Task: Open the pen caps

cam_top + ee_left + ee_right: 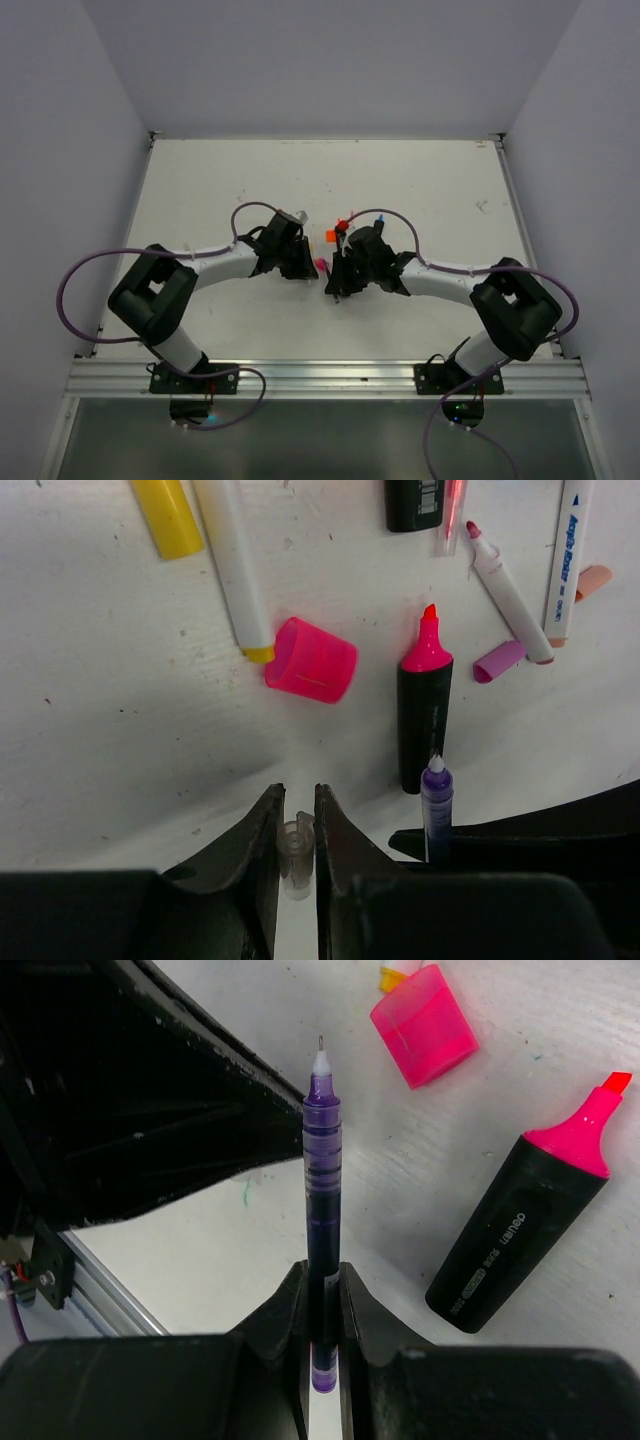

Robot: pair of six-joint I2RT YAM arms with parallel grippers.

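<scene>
**newbie:** what've the jaws got?

**op_helper:** Your left gripper is pinched nearly closed on a small clear plastic cap. Your right gripper clamps tight on a slim purple pen, needle tip bare. Farther out, a glossy pink cap lies sideways near a stubby black highlighter on the scuffed white table.

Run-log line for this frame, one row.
left tool: shut on clear cap | right tool: shut on purple pen, tip bare | lying loose: pink cap, uncapped pink highlighter
</scene>
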